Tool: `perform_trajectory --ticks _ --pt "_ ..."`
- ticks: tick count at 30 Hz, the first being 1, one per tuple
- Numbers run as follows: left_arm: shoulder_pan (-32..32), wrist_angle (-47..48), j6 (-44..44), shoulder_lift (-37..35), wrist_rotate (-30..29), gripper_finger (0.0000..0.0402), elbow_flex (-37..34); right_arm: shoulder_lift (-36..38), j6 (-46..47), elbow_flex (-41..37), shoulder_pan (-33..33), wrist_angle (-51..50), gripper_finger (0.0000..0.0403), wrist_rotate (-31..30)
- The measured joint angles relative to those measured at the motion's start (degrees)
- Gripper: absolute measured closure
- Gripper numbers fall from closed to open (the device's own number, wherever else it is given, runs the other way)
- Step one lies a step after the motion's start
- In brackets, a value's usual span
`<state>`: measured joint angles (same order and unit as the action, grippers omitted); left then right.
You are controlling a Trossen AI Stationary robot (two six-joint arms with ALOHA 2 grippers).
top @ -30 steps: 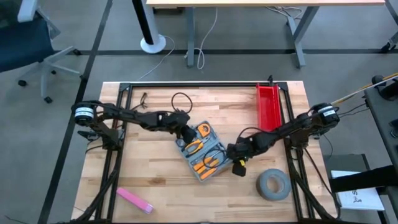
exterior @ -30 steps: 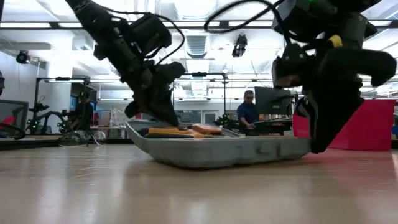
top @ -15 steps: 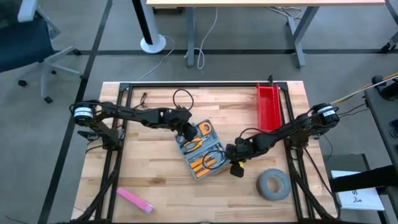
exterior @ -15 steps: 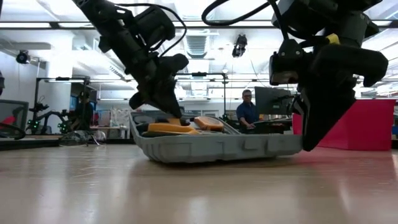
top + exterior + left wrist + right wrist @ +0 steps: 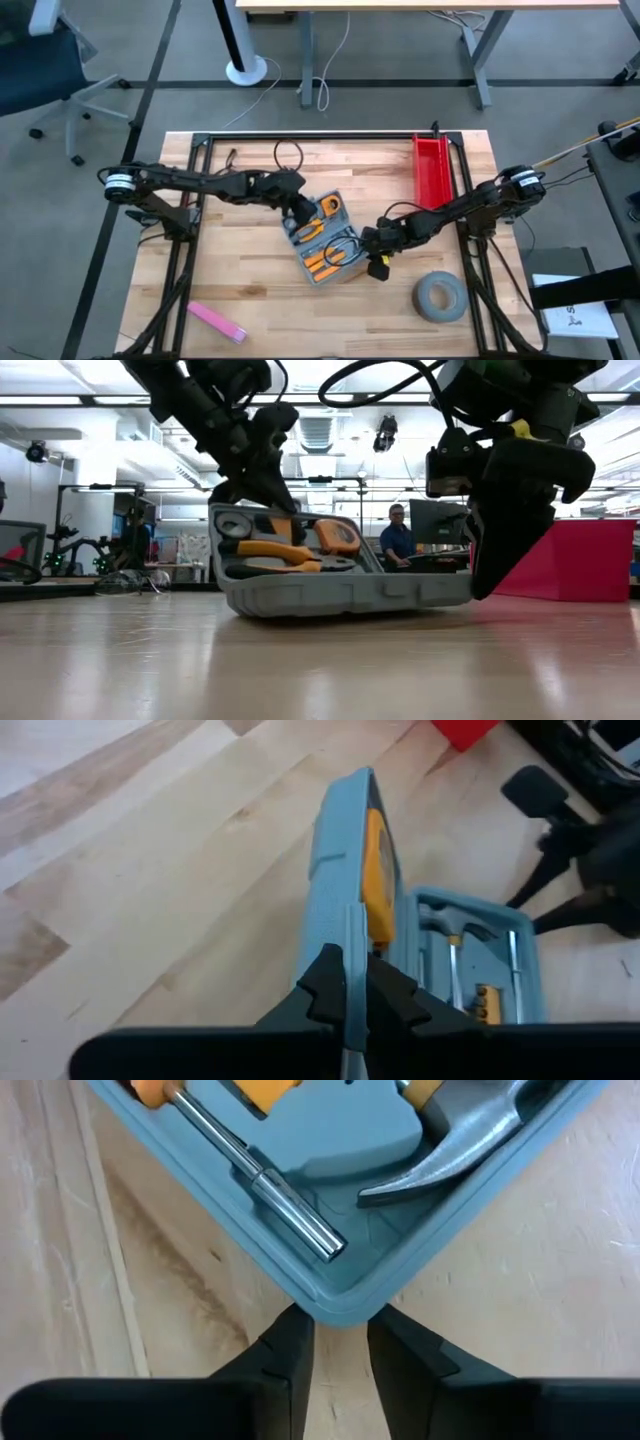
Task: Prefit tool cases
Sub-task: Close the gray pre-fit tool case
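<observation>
Left gripper [image 5: 300,213] pinches the raised lid edge of the case [image 5: 322,240], which lies open at the centre of the high view with that half tilted up off the table [image 5: 250,290]. Right gripper [image 5: 371,243], at the case's right corner, stands slightly parted with the rounded corner just at its fingertips [image 5: 290,1350], gripping nothing.

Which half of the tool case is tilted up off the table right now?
The half pinched by the left hand: that side of the tool case stands raised, while the hammer half by the right hand lies flat.
</observation>
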<state>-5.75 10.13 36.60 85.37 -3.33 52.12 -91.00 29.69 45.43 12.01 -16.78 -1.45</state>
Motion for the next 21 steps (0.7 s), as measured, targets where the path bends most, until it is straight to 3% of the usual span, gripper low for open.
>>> perform_trajectory --ticks 17,21 --pt "3.7 0.2 1.4 -0.5 1.5 0.0392 2.7 -2.9 1.2 0.0 -0.3 1.5 0.0331 -0.3" --pt "4.4 -0.1 3.1 -0.6 4.4 0.0391 2.9 -3.8 1.4 0.1 -0.3 2.2 0.0325 -1.2"
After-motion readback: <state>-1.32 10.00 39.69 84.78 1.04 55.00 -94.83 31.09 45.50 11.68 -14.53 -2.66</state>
